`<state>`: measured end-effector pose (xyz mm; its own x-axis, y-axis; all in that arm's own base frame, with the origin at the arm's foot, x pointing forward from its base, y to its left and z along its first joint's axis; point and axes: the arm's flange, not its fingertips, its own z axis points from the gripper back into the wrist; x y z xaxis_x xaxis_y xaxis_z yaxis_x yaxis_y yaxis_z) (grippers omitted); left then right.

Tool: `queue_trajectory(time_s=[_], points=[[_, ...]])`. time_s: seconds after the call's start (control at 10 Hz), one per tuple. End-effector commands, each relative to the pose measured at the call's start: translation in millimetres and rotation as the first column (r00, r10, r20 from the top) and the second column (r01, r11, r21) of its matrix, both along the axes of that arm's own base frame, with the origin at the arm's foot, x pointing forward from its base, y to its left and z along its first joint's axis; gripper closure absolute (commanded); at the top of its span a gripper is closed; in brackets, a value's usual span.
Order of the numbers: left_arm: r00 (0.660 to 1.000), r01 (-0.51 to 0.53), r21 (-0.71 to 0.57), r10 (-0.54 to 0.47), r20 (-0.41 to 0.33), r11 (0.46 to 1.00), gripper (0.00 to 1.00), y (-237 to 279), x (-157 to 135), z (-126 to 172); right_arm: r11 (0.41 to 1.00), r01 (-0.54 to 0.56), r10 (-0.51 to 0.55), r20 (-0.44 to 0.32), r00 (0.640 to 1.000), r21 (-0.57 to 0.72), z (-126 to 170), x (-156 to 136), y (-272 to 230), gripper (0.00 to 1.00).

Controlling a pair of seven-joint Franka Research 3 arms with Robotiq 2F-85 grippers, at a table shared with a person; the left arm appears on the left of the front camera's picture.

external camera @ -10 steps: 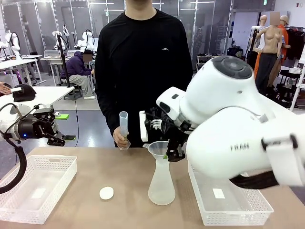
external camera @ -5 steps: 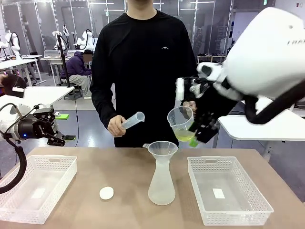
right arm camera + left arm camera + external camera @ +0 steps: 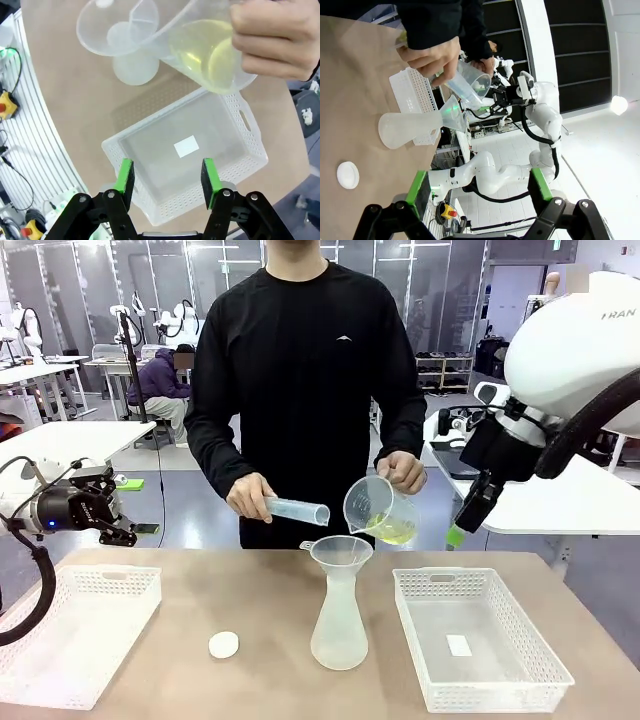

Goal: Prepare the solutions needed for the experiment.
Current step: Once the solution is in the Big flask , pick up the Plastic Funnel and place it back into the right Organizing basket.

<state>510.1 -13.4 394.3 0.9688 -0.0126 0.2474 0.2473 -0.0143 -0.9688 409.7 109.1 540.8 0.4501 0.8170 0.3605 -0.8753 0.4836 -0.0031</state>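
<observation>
Tilting beaker [image 3: 372, 502]: being held by the person's hand [image 3: 403, 472] just above the funnel [image 3: 340, 552], spout leaning down toward it.
Solutions [image 3: 390, 530]: lying as a shallow yellow-green layer in the low side of the beaker, above the counter [image 3: 240, 590].
Funnel: sitting in the neck of the flask [image 3: 339, 625], mid-counter.
Other hand [image 3: 248, 497]: holding a cylinder [image 3: 298, 509] nearly level, beside the beaker.
Right tool [image 3: 167, 182]: hanging with jaws apart, gripping nothing, over the right basket [image 3: 150, 130].
Left tool [image 3: 480, 187]: hanging with jaws spread wide, gripping nothing, near the left basket [image 3: 100, 572].
</observation>
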Motion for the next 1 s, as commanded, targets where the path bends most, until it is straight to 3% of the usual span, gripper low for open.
queue_trajectory(time_s=[0.0,0.3,0.5,0.7,0.9], points=[[1.000,0.007,-0.009,-0.007,0.003,1.000,0.00,-0.2,-1.1,1.4,0.998,-0.058,0.058,0.036,0.998,0.006,10.0,-6.1,7.0,0.33],[1.000,0.007,-0.009,-0.007,0.003,1.000,0.00,-0.2,-1.1,1.4,1.000,-0.028,0.029,0.020,0.999,-0.006,6.3,-4.3,6.8,0.33],[1.000,0.007,-0.009,-0.007,0.003,1.000,0.00,-0.2,-1.1,1.4,0.985,0.033,-0.016,-0.103,0.995,0.167,-6.6,2.9,-6.4,0.33],[1.000,0.007,-0.009,-0.007,0.003,1.000,0.00,-0.2,-1.1,1.4,0.895,0.158,-0.076,-0.206,0.976,0.417,-12.9,-3.3,-38.9,0.33],[1.000,0.007,-0.009,-0.007,0.003,1.000,0.00,-0.2,-1.1,1.4,0.792,0.313,-0.161,-0.315,0.935,0.524,-37.7,-2.9,-71.5,0.33]])
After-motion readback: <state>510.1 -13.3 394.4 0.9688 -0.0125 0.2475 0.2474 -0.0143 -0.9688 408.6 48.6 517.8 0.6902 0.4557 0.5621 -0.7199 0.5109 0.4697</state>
